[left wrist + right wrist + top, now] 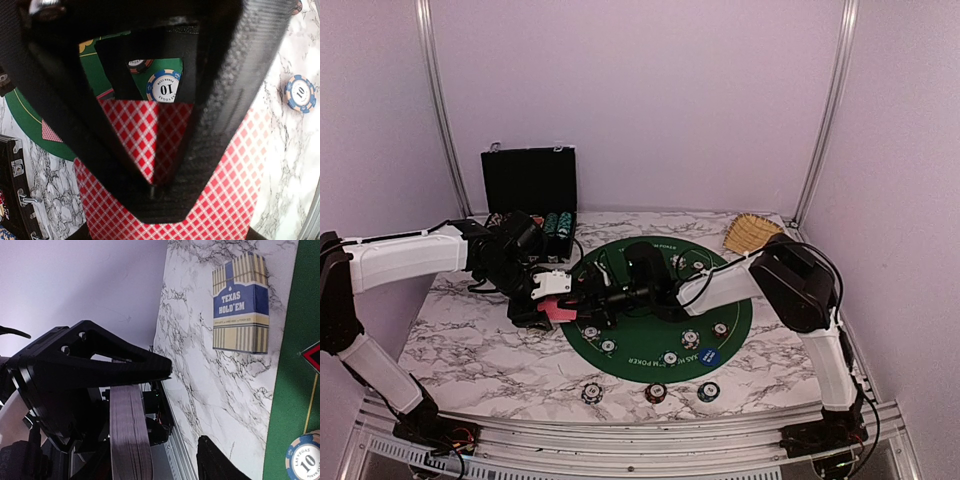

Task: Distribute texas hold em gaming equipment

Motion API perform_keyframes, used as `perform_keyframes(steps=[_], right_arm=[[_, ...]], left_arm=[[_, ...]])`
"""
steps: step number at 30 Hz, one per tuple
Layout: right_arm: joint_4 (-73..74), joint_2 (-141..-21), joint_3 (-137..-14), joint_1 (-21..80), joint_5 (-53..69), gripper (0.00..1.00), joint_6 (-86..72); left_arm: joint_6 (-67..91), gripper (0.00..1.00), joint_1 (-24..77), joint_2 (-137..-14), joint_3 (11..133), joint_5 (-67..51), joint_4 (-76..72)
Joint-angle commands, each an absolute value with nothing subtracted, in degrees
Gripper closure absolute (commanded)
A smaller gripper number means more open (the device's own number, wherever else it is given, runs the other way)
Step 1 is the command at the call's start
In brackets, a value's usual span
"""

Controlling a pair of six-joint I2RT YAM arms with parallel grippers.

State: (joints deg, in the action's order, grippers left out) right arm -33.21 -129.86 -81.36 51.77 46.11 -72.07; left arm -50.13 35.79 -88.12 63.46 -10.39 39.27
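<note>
Lying nearest on the table (470,350), a row of chips (656,393) sits just off the front rim of the mat (642,328), three of them, set apart from one another. On the mat's near half rest several mat chips (690,337) and a blue button (709,356) at the front right. Farther back, at the mat's left rim, the two arms meet. The left gripper (546,293) is clamped fairly wide on the deck (558,309), held above the spot where marble meets mat. Its wrist view shows the red lattice backs pinched between both fingers, with a 10 chip (162,87) on the green below. The right gripper (592,303) stretches across the mat from the right and ends just beside the deck. Just how wide its jaws stand I cannot tell, but they are not yet shut on the cards. Its wrist view shows a box (240,302) marked Texas Hold'em flat on the marble just off the mat, and the marker (313,356) on the green. Farthest, the case (530,183) stands open at the left with racked chips (557,225) in its tray, and the basket (752,233) lies at the right by the mat's far rim.
</note>
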Motion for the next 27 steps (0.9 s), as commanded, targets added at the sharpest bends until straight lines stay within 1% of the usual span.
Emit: perform_keyframes(steps=[1, 3, 6, 8, 12, 16, 27], right_arm=[[-32.9, -126.8, -80.5, 51.3, 47.0, 0.44, -71.6], [-33.1, -126.1, -80.1, 51.3, 47.2, 0.40, -71.6], [-33.1, -124.7, -78.7, 51.4, 47.1, 0.40, -71.3], [-33.1, -124.0, -77.8, 51.4, 47.0, 0.43, -71.3], [-32.7, -123.3, -76.7, 51.4, 47.3, 0.55, -71.1], [-32.1, -123.1, -76.6, 51.4, 47.5, 0.63, -70.9], [-29.6, -121.6, -76.3, 51.0, 47.5, 0.76, -69.3]], left_arm=[[-49.7, 0.51, 35.9, -86.9, 63.5, -10.5, 39.6], [-49.6, 0.51, 35.9, -87.0, 63.4, -10.6, 39.6], [-49.5, 0.51, 35.9, -87.0, 63.4, -10.5, 39.6], [-49.5, 0.51, 35.8, -87.0, 63.4, -10.3, 39.6], [-49.5, 0.51, 35.8, -87.1, 63.4, -10.4, 39.5], [-49.6, 0.52, 35.8, -87.2, 63.3, -10.2, 39.6], [-49.6, 0.52, 35.8, -87.3, 63.5, -10.0, 39.6]])
